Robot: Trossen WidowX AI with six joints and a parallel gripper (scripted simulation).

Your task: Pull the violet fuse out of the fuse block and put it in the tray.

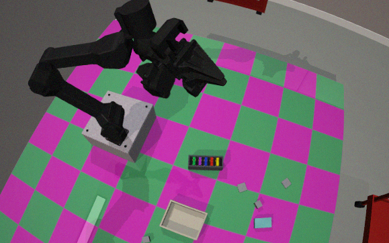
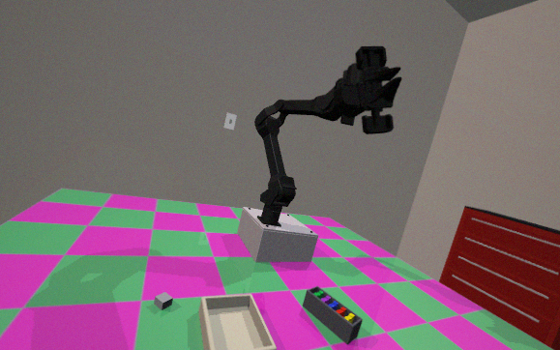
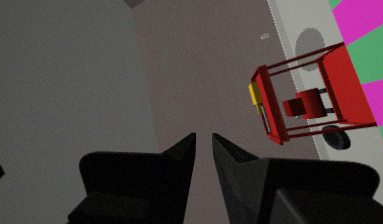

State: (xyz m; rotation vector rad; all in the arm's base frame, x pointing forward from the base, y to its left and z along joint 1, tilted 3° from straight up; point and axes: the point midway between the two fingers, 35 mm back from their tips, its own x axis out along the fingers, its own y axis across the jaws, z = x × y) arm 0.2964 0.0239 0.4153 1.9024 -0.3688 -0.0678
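In the top view, a pale translucent strip (image 1: 92, 218) lies at the far left on the pink-and-green checkered desk (image 1: 264, 127). Next comes the grey pedestal (image 1: 142, 134) that carries the black arm (image 1: 79, 57), which reaches high above the desk. Its pincer (image 1: 222, 80) is raised well clear of everything, the fingers drawn nearly together with only a thin gap between them and nothing held. Further right, the beige tray (image 1: 166, 215) sits near the lower edge. Up and to the right of it stands the dark fuse block (image 1: 205, 167), with the violet fuse (image 1: 199, 161) seated upright in its slot, second from the left between a green fuse (image 1: 194, 161) and a blue fuse (image 1: 205, 162). Small grey cubes (image 1: 242, 187) and a light-blue block (image 1: 263, 222) lie right of the tray. A red cart (image 1: 386, 218) stands at the far right.
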